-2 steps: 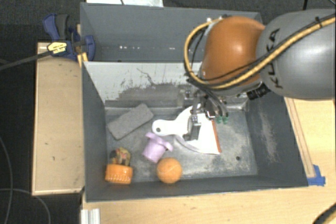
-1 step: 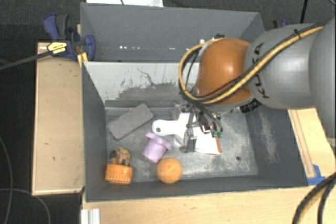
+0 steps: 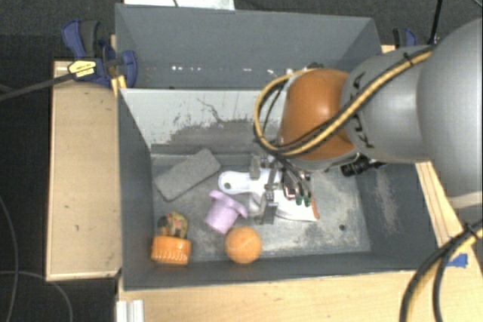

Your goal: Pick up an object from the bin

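Gripper (image 3: 267, 201) hanging low over the middle of the bin (image 3: 189, 117) – grasp step, nothing visibly held.

The gripper is sitting close to the floor, just beside a white plastic piece (image 3: 235, 182) on its left. A lilac cup (image 3: 223, 215) is lying tilted against that piece, nearer the front. I cannot tell whether the gripper is apart or together, as its tip is blending into the white piece. An orange ball (image 3: 243, 245) is resting by the front wall and a grey foam block (image 3: 185, 172) is lying further left. The task seems to be at the moment of taking hold – the next move is calling for a firm close on the white piece, probably, then a straight lift clear of the cup.
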`<action>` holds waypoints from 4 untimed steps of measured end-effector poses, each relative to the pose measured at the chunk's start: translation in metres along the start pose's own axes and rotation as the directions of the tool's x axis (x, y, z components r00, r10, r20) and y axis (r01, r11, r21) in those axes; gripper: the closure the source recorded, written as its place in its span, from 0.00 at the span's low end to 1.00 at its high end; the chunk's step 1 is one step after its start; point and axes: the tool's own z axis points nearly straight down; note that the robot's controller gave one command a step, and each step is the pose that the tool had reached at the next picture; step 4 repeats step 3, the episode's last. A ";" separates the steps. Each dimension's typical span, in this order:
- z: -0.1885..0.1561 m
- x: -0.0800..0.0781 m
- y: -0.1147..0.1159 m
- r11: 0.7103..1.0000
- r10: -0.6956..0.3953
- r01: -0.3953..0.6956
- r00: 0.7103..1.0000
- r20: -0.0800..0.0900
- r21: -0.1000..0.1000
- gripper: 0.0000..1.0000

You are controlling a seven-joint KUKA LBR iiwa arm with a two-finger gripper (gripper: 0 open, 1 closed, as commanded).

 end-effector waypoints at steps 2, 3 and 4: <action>0.012 -0.034 0.020 0.999 -0.036 0.036 0.999 0.008 -0.004 1.00; -0.145 -0.005 0.031 0.999 -0.047 0.047 0.999 0.005 0.000 1.00; -0.145 -0.005 0.031 0.999 -0.047 0.047 0.999 0.005 0.000 1.00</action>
